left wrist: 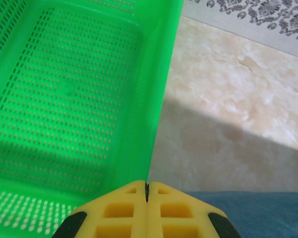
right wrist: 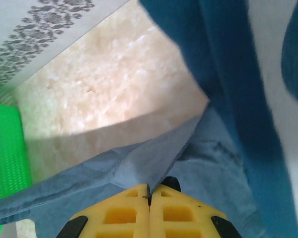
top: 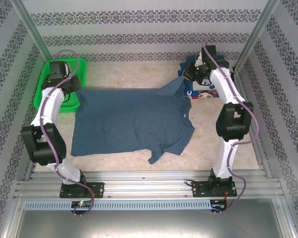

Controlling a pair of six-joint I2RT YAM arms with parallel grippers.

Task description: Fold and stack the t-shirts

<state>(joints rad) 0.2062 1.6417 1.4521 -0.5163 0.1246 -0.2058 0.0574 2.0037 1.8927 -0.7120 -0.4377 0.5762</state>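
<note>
Nearest, right end effector (right wrist: 149, 188) pinches slate-blue shirt (top: 129, 124) thinly, so tugging may slip it; left end effector (left wrist: 147, 185) closed on the shirt's left corner.

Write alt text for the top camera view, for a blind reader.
A slate-blue t-shirt lies spread on the table between two robot arms. The right gripper pinches its far-right sleeve beside a printed navy shirt; the left gripper is shut near a green basket.

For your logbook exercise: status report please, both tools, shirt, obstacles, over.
Left tool shut, beside basket. Right tool shut on blue shirt, sleeve raised. Printed shirt far right.
</note>
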